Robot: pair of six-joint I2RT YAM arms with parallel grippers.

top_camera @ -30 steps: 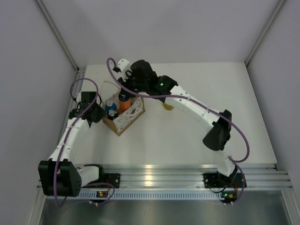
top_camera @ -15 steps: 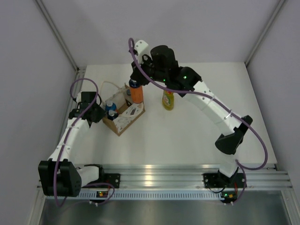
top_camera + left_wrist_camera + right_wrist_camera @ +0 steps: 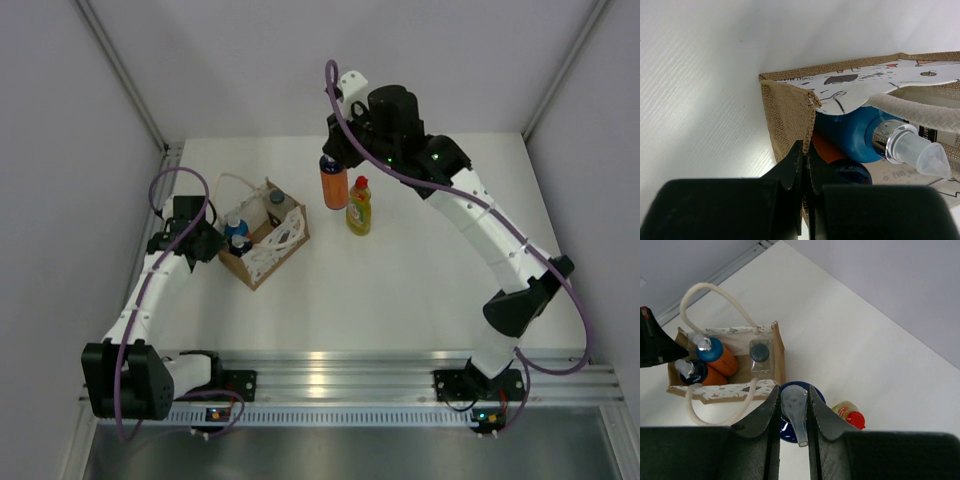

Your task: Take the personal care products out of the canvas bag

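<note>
Item in hand: orange-and-blue plastic bottle with pale pump cap [image 3: 333, 186], outside the bag and just beside the yellow bottle; whether its base touches the bench cannot be told.
Right claw [image 3: 793, 396]: clenched on the pale cap of that bottle, one finger on each side, the body hanging below.
Left claw [image 3: 805, 150]: pinched shut on the upper edge of the bag's end wall.
Container: small tan-brown canvas bag [image 3: 787, 117] with white cord handles [image 3: 715, 290] and a printed lining, standing at the left of the bench.
Contents in bag: two orange-and-blue bottles with pale caps [image 3: 715, 354], [image 3: 694, 372] at one end; one flat whitish bottle with a dark round cap [image 3: 760, 356] at the other.
Already out: yellow bottle with red cap [image 3: 359, 207], upright on the bench, well apart from the bag.
Handling, bottles: probably light, stiff, smooth-sided. The narrow cap or neck, which stands up near the rim, looks the surest hold. A bottle hung by its cap may swing.
Handling, flat bottle: the dark cap is the only raised part, so take it there.
Handling, bag: soft, light cloth that is likely to lift or tip with a bottle, hence the pinch on its wall. The loose cords could snag a cap.
Surface: white matt bench [image 3: 420, 290], flat and smooth.
Room: pale walls on three sides; the bench extends well to the right of the yellow bottle and nearer than it.
</note>
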